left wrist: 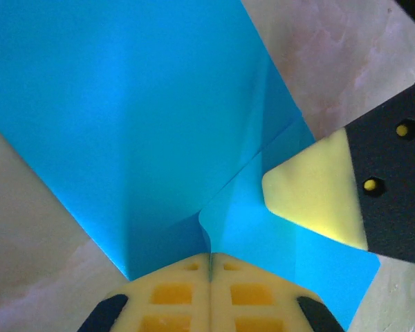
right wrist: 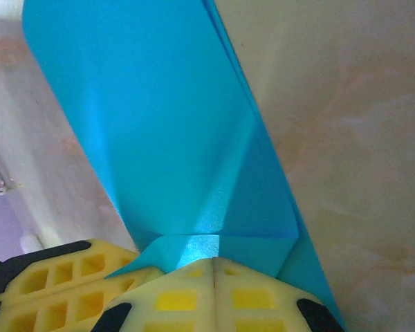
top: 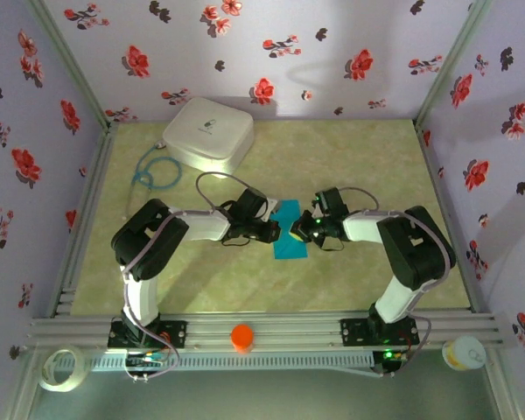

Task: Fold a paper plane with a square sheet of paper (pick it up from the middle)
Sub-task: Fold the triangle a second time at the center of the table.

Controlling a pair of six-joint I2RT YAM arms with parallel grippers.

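**Two closed pincers meet on a creased blue sheet**

The left pincer (left wrist: 209, 270) is pressed together. A raised crease of the thin, smooth turquoise-blue sheet of paper (left wrist: 124, 117) runs straight into the seam between its pale yellow, grid-moulded tips, so it pinches the sheet there. The right pincer (right wrist: 213, 273) is also pressed together, its tips against a folded corner; whether a ply sits between its pads cannot be made out.

From above, both pincers overlap the sheet's middle from either side and hide its edges there. In each wrist view the frame cuts off the sheet's outline, so its full shape is unclear.

Ahead of the left pincer the sheet fans out in flat, sharp-creased panels with a slight sheen. Just right of its tips, the other pincer's rounded yellow fingertip (left wrist: 311, 194), on a black studded finger, lies over the paper. Beneath is the pale, marbled desk (left wrist: 28, 235).
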